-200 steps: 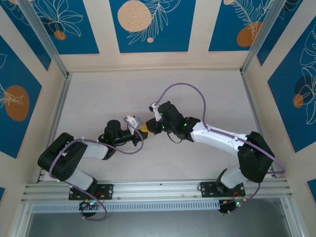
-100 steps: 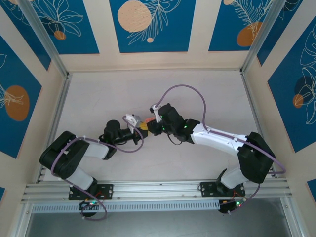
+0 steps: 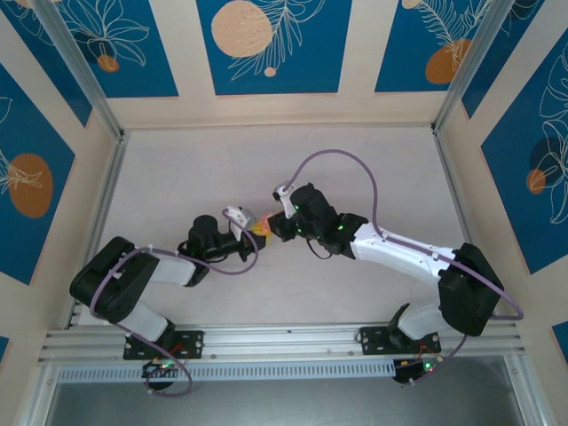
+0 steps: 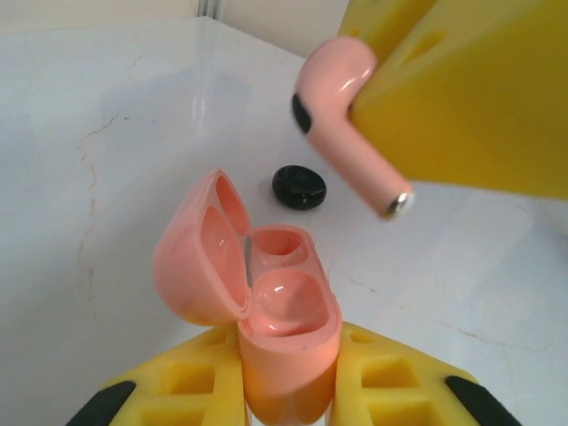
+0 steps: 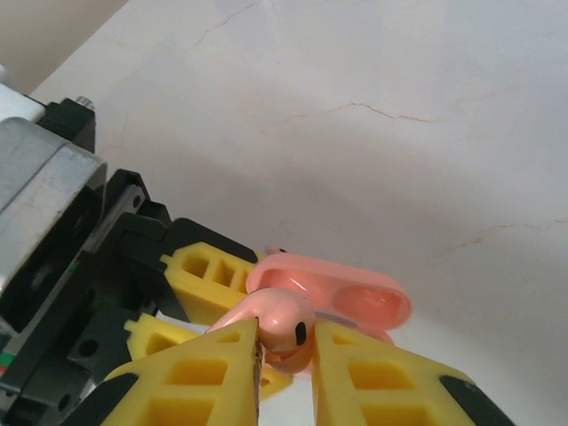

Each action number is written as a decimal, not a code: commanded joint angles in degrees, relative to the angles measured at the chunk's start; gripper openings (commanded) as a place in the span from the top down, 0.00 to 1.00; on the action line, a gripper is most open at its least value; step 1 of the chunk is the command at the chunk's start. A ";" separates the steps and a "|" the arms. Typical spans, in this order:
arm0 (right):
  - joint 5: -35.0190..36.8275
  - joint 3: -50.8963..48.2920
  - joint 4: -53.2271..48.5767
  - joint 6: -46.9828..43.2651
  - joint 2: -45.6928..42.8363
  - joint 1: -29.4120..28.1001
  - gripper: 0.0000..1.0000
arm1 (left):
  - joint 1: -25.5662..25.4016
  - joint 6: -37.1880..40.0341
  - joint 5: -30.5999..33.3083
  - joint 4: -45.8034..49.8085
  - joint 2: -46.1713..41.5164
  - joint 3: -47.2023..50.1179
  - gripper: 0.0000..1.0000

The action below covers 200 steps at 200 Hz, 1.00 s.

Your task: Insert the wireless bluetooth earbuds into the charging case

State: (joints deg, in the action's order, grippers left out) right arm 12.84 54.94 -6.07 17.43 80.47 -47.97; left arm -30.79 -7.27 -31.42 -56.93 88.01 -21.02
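Pale marbled table [image 3: 177, 177]: work is centred here. The left gripper [image 4: 288, 377] is pinching the open salmon-pink charging case [image 4: 266, 297] by its base. The lid is tipped back to the left and both sockets look empty. The right gripper [image 5: 284, 351] is pinching the glossy pink earbud [image 4: 342, 115] by its upper part, stem slanting down, above and right of the case and apart from it. A small black earbud [image 4: 299, 185] lies on the table beyond. Assessment: nothing is seated yet; the pink bud's insertion is pending.

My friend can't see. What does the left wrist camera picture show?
An open pink charging case sits clamped in the left gripper. The right gripper's yellow fingers hold a pink earbud above it; a small black item lies on the white table.
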 commanded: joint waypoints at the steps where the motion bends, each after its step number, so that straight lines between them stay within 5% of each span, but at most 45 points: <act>1: -4.47 -0.52 -4.72 -4.83 -2.60 1.91 0.79 | -0.57 2.32 2.64 4.60 -2.33 -1.05 0.80; 73: -15.07 -1.67 -17.58 -12.94 -2.43 8.22 0.79 | -0.59 3.95 16.56 19.88 -8.99 -0.62 0.80; 200: -11.88 1.02 -27.79 -22.74 11.62 9.56 0.79 | -0.59 7.61 23.41 34.80 -21.60 -1.40 0.78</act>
State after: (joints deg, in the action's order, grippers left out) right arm 1.08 54.02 -30.72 -2.70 90.32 -38.63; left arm -30.79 -1.02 -9.91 -25.26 68.36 -21.08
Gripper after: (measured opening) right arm 0.211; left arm 0.218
